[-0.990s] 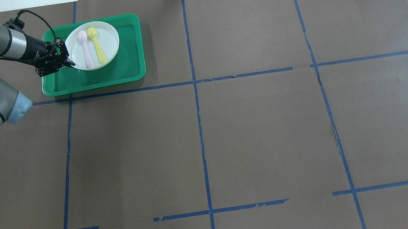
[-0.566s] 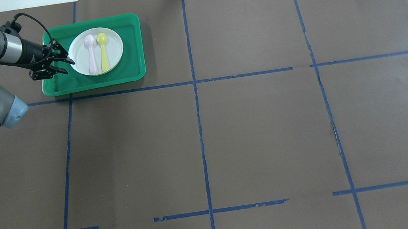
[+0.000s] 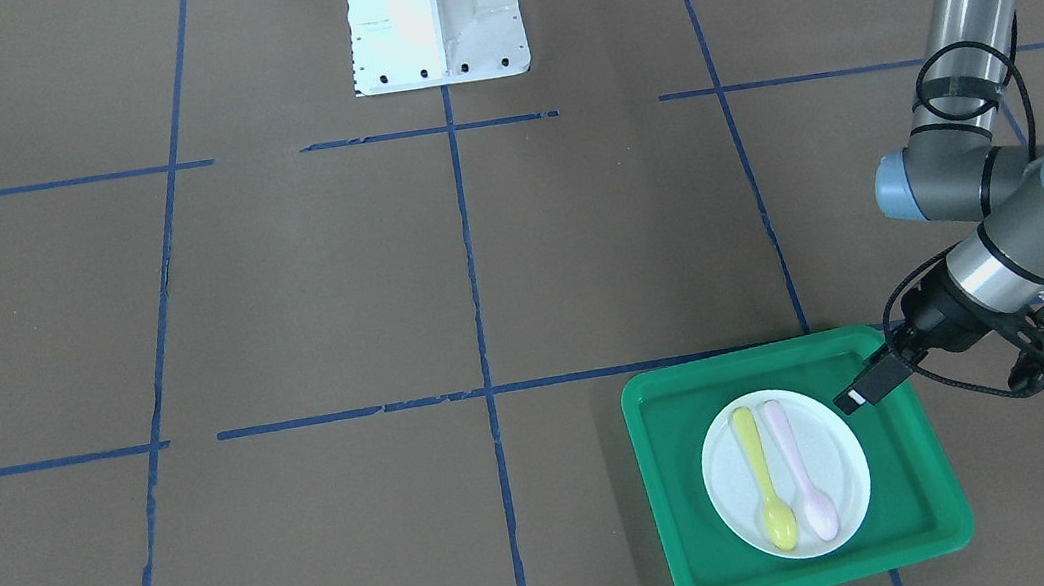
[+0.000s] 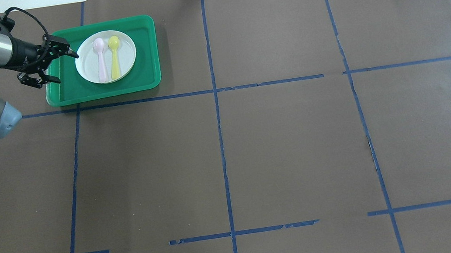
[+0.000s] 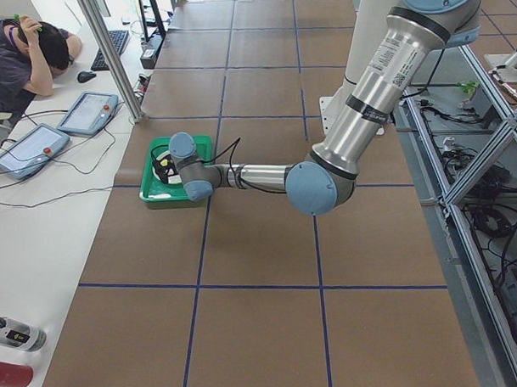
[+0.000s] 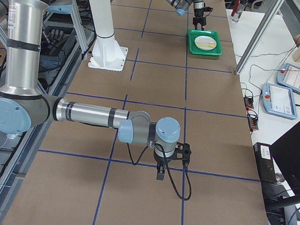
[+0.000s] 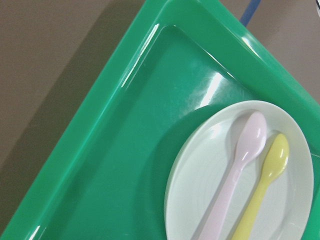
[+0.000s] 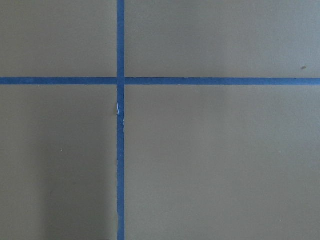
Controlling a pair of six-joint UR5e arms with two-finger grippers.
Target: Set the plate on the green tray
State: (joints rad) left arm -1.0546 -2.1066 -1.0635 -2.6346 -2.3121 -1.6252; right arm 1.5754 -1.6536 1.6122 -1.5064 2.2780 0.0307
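Observation:
The white plate point(image 4: 87, 66) lies flat inside the green tray point(image 4: 147, 69) at the far left of the table, with a pink spoon point(image 4: 100, 58) and a yellow spoon point(image 4: 114, 56) on it. My left gripper point(image 4: 64, 68) is open and empty, over the tray's left rim, just apart from the plate. The front-facing view shows the plate point(image 3: 843, 468), the tray point(image 3: 690, 533) and the left gripper point(image 3: 948, 386). The left wrist view shows the plate point(image 7: 195, 200) on the tray point(image 7: 120, 150). My right gripper point(image 6: 169, 163) shows only in the exterior right view; I cannot tell whether it is open.
Brown paper with blue tape lines covers the table point(image 4: 289, 144). The robot's white base point(image 3: 433, 12) stands at the near middle edge. Operator desks with pendants point(image 6: 288, 94) lie beyond the table's far edge.
The plate went from raised in my left gripper's hold to lying flat on the tray. The left gripper opened, let go of the rim and rose a little.

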